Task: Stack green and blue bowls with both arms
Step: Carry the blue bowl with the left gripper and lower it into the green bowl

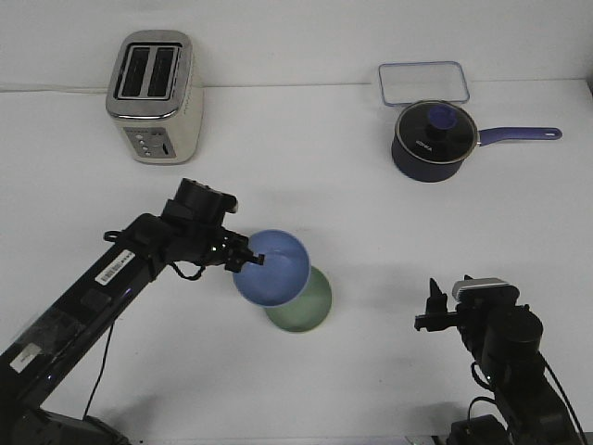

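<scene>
Left tool: clamped on blue bowl rim at 9 o'clock.
Right tool: idle, state cannot be told.
Blue bowl: tilted, overlapping green bowl at tabletop centre.
Handling: judged light, stiff, slippery; grip rim.

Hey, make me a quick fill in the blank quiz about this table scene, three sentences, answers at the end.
1. The left tool grips the rim of the ____ bowl.
2. Partly covered by that bowl, the green bowl sits on the ____.
3. The toaster has ____ slots on top.

Missing words: blue; table; two.
</scene>
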Available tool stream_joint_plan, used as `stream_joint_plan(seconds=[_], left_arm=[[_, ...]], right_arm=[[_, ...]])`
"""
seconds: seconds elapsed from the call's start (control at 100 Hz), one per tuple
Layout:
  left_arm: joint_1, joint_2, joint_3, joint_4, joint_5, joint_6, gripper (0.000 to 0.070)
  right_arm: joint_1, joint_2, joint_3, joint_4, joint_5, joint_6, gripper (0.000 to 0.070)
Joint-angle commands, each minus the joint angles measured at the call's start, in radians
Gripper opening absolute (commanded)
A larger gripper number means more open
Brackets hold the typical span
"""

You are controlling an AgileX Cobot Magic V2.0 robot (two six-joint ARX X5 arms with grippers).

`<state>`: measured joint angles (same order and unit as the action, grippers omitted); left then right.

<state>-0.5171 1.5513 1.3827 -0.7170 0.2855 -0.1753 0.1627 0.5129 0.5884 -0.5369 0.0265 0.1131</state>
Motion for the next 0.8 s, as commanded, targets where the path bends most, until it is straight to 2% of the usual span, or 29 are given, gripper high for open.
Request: stream_joint_plan(seconds=[0.0,0.18,0.56,0.61,0.73,0.79], left_arm=[[-0.034,0.016,0.007,0.01,0.003,-0.029,0.0006],[-0.1,0.054,0.007,0.01,-0.025,-0.036,0.0006],[-0.142,0.132,0.007,0.018,-0.026,-0.036,0.0027],[-0.146,0.131,0.007,0.021,-0.026,-0.036,0.0082],[-0.146,0.131,0.007,0.025,-0.023,-0.035,0.0339],[-0.146,0.131,0.007,0.031,-0.023,-0.036,0.0423]], right_arm=[[0.002,0.004,0.014,0.011,0.001,0.014,0.0429],[0.002,0.004,0.014,0.01,0.001,0.014,0.0429],[0.002,0.004,0.014,0.005,0.001,0.014,0.0429],[0.002,0.004,0.014,0.005,0.001,0.014,0.0429],[0.002,0.004,0.014,0.005,0.001,0.014,0.0429],[0.002,0.004,0.014,0.005,0.001,0.014,0.0429]])
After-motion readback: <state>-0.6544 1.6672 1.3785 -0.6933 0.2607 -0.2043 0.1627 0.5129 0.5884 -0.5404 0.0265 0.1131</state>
